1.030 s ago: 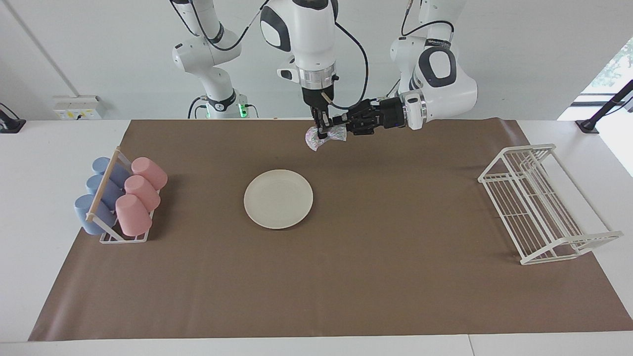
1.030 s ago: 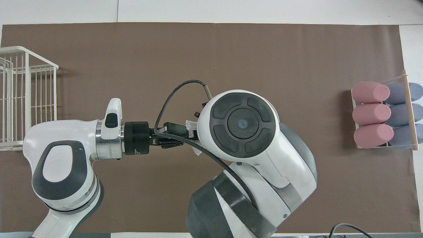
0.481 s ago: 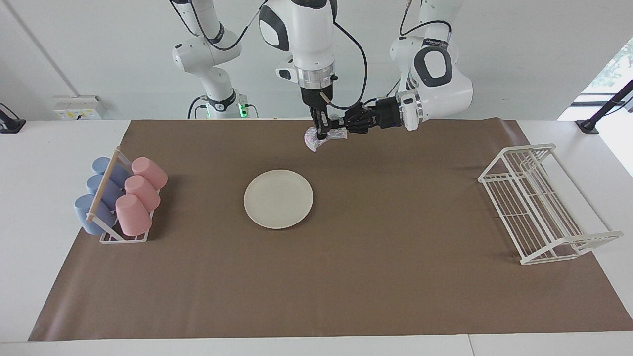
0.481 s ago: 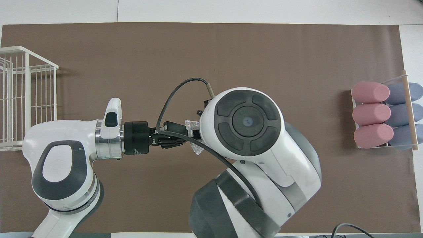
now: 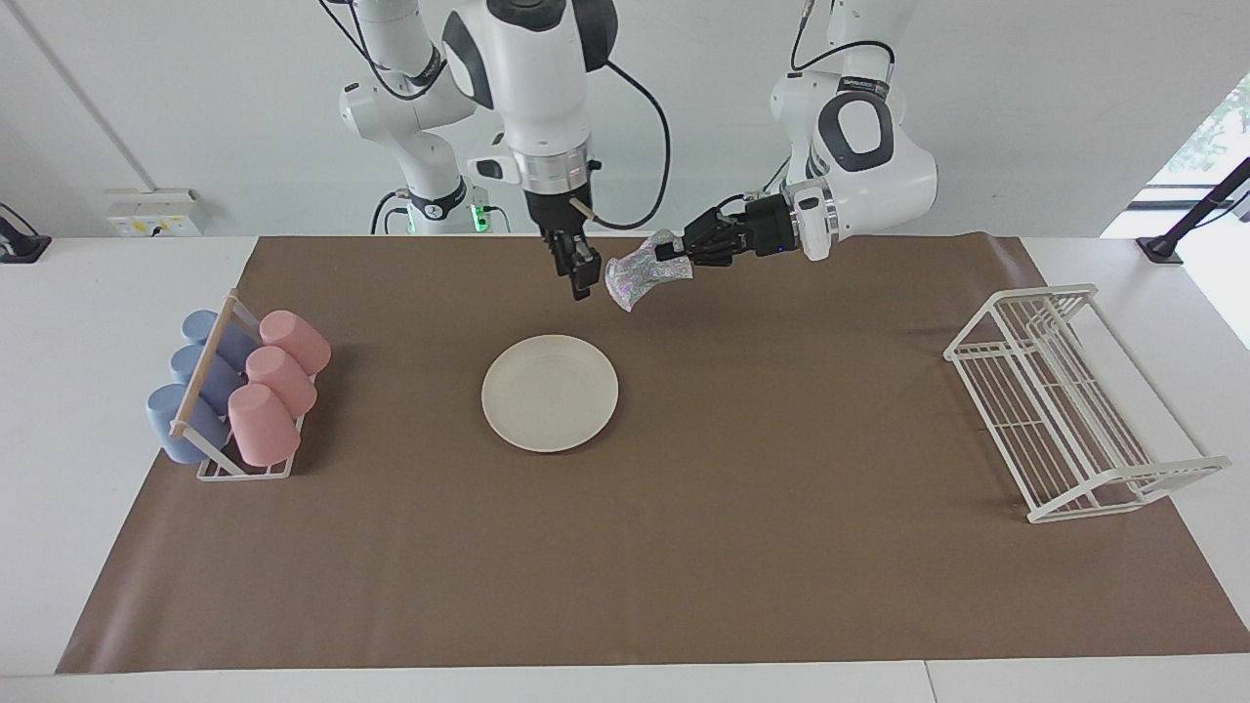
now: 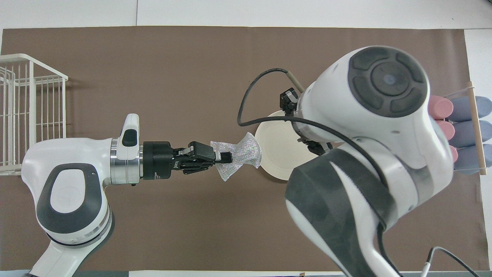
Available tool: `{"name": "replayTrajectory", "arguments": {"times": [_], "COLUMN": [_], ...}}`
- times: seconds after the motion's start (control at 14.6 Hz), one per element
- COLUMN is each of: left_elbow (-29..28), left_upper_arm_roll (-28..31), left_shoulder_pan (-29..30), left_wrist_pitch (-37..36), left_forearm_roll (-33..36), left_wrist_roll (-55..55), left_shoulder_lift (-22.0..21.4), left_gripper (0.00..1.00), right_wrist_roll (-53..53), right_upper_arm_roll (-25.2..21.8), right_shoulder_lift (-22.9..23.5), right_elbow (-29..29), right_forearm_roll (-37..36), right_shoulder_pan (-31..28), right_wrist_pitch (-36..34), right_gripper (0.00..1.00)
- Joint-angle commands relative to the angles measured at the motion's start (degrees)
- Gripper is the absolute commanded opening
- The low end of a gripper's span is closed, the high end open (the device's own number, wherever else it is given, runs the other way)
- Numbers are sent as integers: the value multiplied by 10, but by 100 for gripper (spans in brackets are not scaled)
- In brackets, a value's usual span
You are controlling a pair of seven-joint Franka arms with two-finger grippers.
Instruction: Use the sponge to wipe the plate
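Left tool holds a shiny sponge in the air above a brown-covered surface; a plate waits below.

A rack of pink and blue cups point(image 5: 239, 395) stands toward the right arm's end. The cream plate point(image 5: 550, 392) lies mid-surface. Above the mat, the right tool point(image 5: 580, 278) hangs empty beside the sponge point(image 5: 637, 275); I cannot tell its opening. The left tool point(image 5: 674, 264) pinches the sponge. A white wire rack point(image 5: 1069, 400) stands last.

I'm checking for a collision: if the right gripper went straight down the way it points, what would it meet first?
Probably the plate. The right gripper points down, above the plate and apart from the sponge that the left gripper holds. Depth is uncertain.
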Motion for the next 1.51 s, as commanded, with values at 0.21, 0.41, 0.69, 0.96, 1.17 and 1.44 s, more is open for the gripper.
{"name": "replayTrajectory", "arguments": {"times": [0.21, 0.41, 0.69, 0.96, 1.17, 1.44], "left_elbow": [31, 67, 196, 261, 281, 322], "left_upper_arm_roll": [1, 1, 6, 6, 6, 6], "left_shoulder_pan": [-13, -18, -10, -11, -18, -16], "left_wrist_pitch": [20, -14, -167, -282, -339, -420], "left_forearm_roll": [295, 490, 693, 871, 1015, 1177], "left_wrist_roll": [-174, -287, -351, -357, -359, -360], "left_shoulder_lift": [1, 23, 82, 116, 138, 180], "left_gripper": [0, 0, 0, 0, 0, 0], "right_wrist_roll": [-386, -505, -543, -599, -630, -705], "right_upper_arm_roll": [4, 4, 3, 2, 2, -23], "right_shoulder_lift": [-13, -16, -38, -47, -54, -61], "right_elbow": [-9, -12, -12, -12, -7, -15], "right_forearm_roll": [1, 1, 1, 1, 0, -5], "right_shoulder_pan": [-119, -149, -157, -168, -173, -178], "right_wrist_pitch": [-20, -22, -69, -99, -98, -106], "right_gripper": [82, 100, 100, 100, 100, 100]}}
